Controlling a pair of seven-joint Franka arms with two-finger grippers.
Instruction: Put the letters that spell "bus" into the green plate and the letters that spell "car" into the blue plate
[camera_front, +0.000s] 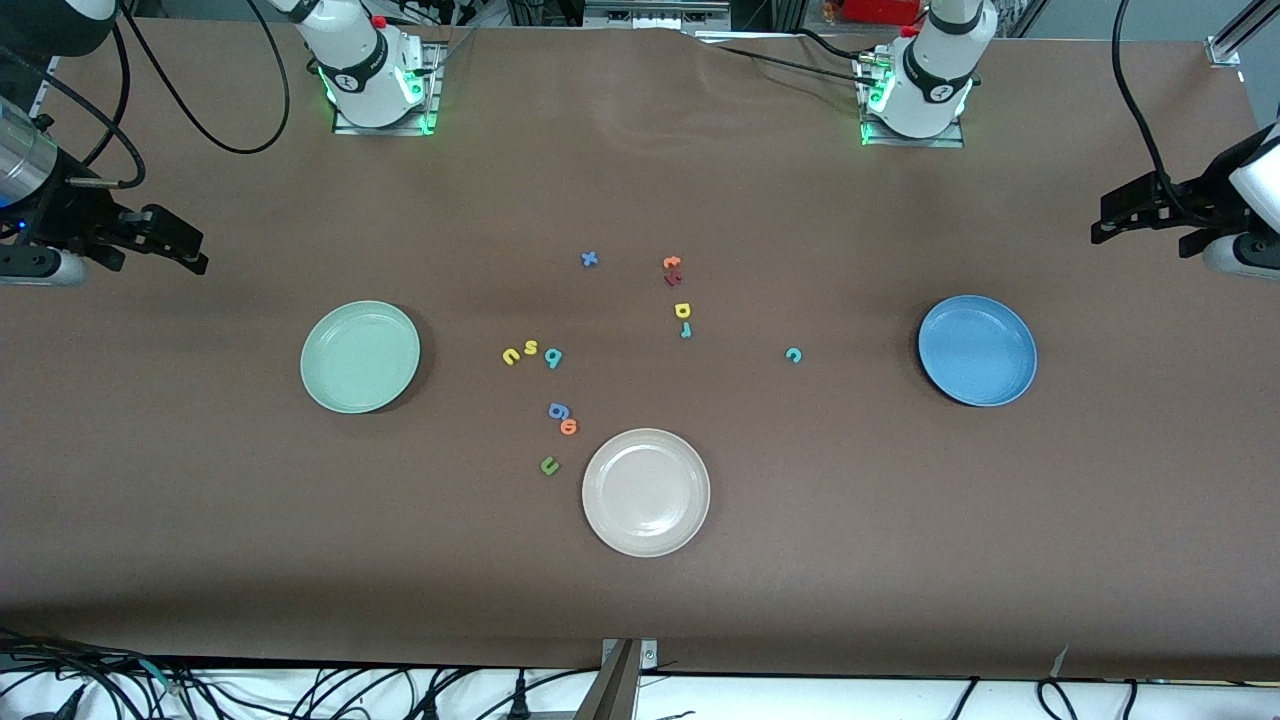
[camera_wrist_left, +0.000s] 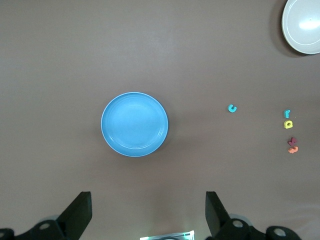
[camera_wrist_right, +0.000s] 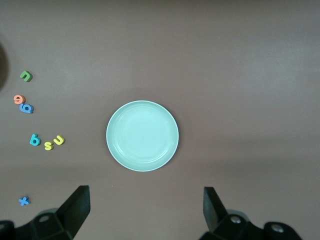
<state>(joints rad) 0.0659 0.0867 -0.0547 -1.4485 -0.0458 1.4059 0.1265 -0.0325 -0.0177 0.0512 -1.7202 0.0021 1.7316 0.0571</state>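
Observation:
The green plate (camera_front: 360, 357) (camera_wrist_right: 142, 135) and the blue plate (camera_front: 977, 350) (camera_wrist_left: 134, 124) both hold nothing. Yellow "u" (camera_front: 511, 356) (camera_wrist_right: 59, 140), yellow "s" (camera_front: 531, 348) (camera_wrist_right: 48, 145) and teal "b" (camera_front: 553, 358) (camera_wrist_right: 34, 140) lie in a row beside the green plate. Yellow "a" (camera_front: 682, 311) (camera_wrist_left: 288, 124) and teal "r" (camera_front: 685, 330) (camera_wrist_left: 287, 113) lie mid-table. Teal "c" (camera_front: 793, 354) (camera_wrist_left: 232, 108) lies closer to the blue plate. My right gripper (camera_front: 195, 250) (camera_wrist_right: 146, 207) hangs open over bare table by the green plate. My left gripper (camera_front: 1100, 220) (camera_wrist_left: 148, 210) hangs open by the blue plate.
A beige-white plate (camera_front: 646, 492) sits nearer the front camera, mid-table. Beside it lie a blue "g" (camera_front: 559, 411), an orange "e" (camera_front: 569, 427) and a green "u" (camera_front: 549, 465). A blue "x" (camera_front: 589, 259), an orange "t" (camera_front: 672, 263) and a dark red letter (camera_front: 673, 278) lie nearer the bases.

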